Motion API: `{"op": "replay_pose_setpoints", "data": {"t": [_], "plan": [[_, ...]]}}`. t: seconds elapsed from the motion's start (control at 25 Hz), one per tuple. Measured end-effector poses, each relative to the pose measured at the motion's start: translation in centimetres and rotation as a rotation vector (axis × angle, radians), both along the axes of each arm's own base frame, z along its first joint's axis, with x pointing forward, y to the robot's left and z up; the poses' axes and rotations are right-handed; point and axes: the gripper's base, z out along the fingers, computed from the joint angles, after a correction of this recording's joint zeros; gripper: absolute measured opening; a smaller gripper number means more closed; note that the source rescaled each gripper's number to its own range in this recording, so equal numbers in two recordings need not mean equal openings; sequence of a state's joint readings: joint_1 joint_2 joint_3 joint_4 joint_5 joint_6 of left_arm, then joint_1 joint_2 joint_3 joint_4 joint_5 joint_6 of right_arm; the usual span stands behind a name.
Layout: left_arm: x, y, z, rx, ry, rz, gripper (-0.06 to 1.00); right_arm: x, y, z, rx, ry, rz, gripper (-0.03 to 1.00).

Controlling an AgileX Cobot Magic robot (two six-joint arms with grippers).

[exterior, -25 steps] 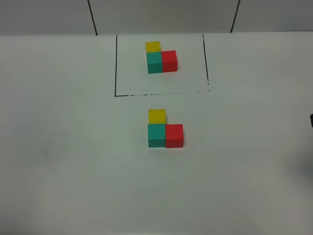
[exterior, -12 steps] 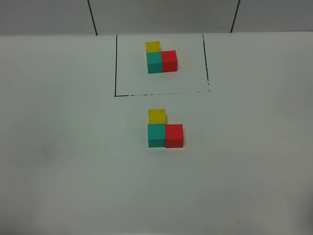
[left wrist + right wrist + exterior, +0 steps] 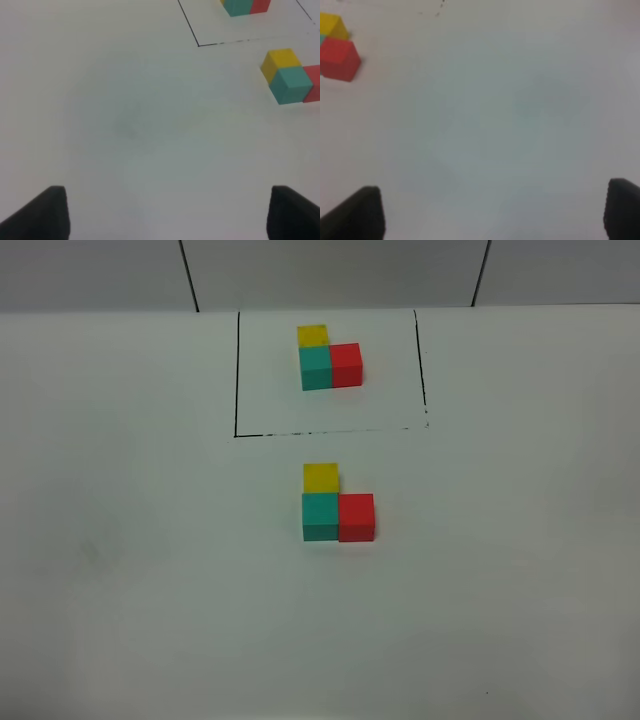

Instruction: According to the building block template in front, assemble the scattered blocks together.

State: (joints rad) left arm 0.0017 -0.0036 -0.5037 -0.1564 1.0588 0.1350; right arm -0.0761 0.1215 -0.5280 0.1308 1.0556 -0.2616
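Note:
The building block template (image 3: 330,362) is an L of yellow, teal-green and red cubes inside a thin black-line rectangle at the table's far side. In front of it the unframed yellow block (image 3: 321,477), teal-green block (image 3: 320,516) and red block (image 3: 356,517) touch in the same L shape. The left wrist view shows them too: yellow block (image 3: 281,62), teal-green block (image 3: 292,85), red block (image 3: 314,82). My left gripper (image 3: 162,212) is open and empty, well apart from them. My right gripper (image 3: 492,210) is open and empty; the red block (image 3: 339,59) lies far from it. Neither gripper shows in the high view.
The white table (image 3: 150,570) is bare on all sides of the two clusters. A wall with dark seams (image 3: 188,275) runs behind its far edge. The template's black frame line (image 3: 190,25) shows in the left wrist view.
A dark bit of the right arm at the right edge of the high view one second ago has gone out of view. The blocks have not moved.

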Motion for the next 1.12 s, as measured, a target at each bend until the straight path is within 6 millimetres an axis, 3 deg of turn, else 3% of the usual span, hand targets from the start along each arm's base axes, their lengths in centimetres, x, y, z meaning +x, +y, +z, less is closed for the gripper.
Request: {"op": "replay_pose_setpoints", "data": {"t": [0.16, 1.12], "plan": [[0.00, 0.00, 0.00, -0.001, 0.000, 0.001, 0.90, -0.92, 0.04, -0.37, -0.007, -0.042, 0.002, 1.00], [0.00, 0.00, 0.00, -0.001, 0.000, 0.001, 0.91, -0.96, 0.05, -0.70, 0.029, -0.018, 0.059, 0.99]]}}
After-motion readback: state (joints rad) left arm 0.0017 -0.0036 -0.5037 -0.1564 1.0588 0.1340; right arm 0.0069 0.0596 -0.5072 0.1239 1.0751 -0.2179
